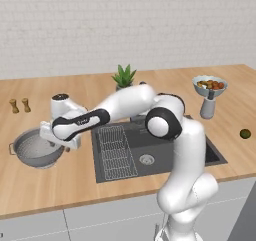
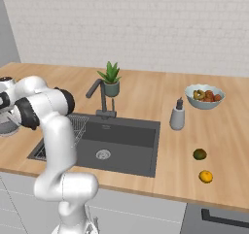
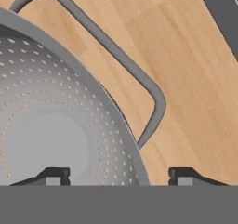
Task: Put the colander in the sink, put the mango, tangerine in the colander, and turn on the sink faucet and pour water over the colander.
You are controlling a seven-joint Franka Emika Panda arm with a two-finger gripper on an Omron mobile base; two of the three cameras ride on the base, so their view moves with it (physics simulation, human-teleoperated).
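— Hand view: two-finger gripper (image 3: 119,175) is right over the round silver perforated metal colander (image 3: 51,125), jaws wide apart, nothing held, one tip inside the rim, one outside.

— Colander's on the wooden counter (image 1: 65,180), just left of the dark grey rectangular sink (image 1: 150,150)?

— Yep. I'd drop straight down, pinch the rim wall beside the loop handle (image 3: 139,79), keep it level when lifting.
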